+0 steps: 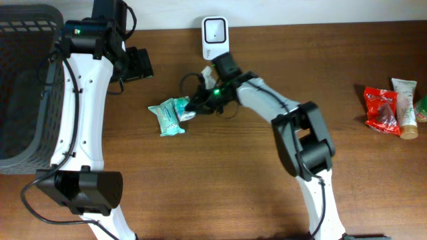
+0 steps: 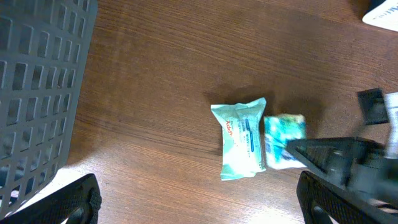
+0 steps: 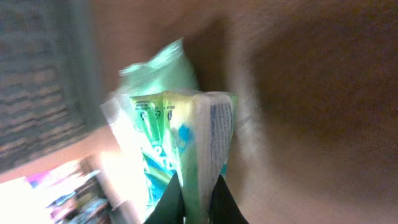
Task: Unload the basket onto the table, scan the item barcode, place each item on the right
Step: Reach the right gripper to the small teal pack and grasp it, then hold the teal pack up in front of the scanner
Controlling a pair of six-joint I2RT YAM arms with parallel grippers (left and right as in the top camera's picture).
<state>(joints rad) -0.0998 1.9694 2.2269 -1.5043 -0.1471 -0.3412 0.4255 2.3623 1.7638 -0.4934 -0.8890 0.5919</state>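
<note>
Currently, the wooden tabletop [image 1: 220, 187] carries all items. A grey mesh basket [image 1: 27, 100] occupies its left edge. The left arm [image 1: 83, 120] rises beside the basket, and the right arm [image 1: 303, 140] reaches from the near edge toward the centre rear of the tabletop. The white scanner [image 1: 215, 35] stands upright at the rear centre, close behind the right arm's wrist. In front of and to the left of the scanner, well apart from the basket, lies a mint-green wipes pack [image 2: 241, 138]. A small packet [image 2: 283, 134] with green, blue and white print sits directly against the pack's side facing the right arm. The right gripper [image 3: 196, 185] is pinching this small packet: in the right wrist view, both dark fingers [image 3: 169, 202] press on its near edge, and the packet stands on edge between them with the wipes pack behind it. Whether the packet is clear of the tabletop cannot be determined. The left gripper [image 2: 198, 196] is spread wide and holds nothing; it hangs above the tabletop between the basket and the two packs. At the far right edge lie a red packet [image 1: 381, 109] and a pale tube [image 1: 405, 107], touching each other.
</note>
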